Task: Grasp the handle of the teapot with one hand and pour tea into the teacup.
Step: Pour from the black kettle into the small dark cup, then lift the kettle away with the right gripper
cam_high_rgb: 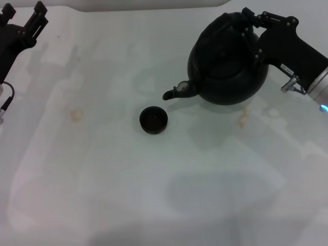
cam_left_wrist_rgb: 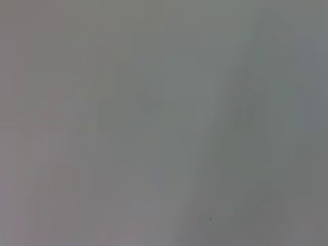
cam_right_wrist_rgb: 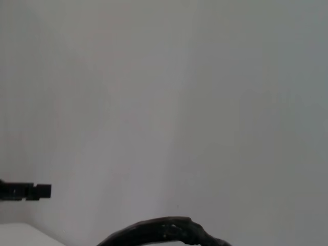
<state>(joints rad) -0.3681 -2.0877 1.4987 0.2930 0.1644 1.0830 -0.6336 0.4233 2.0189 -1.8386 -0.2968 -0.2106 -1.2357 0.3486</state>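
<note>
Fingers of my right gripper (cam_high_rgb: pixel 249 23) are clamped on the handle (cam_high_rgb: pixel 245 26) atop the teapot (cam_high_rgb: pixel 228 64), which sits at the far right of the white table (cam_high_rgb: pixel 102 169), spout aimed left and down toward the teacup (cam_high_rgb: pixel 153 120). That 1 small cup stands apart from the spout tip with bare table all round; what it holds I cannot tell, and no writing is legible. My left gripper (cam_high_rgb: pixel 32 23) hangs at the far left corner, open and empty.
</note>
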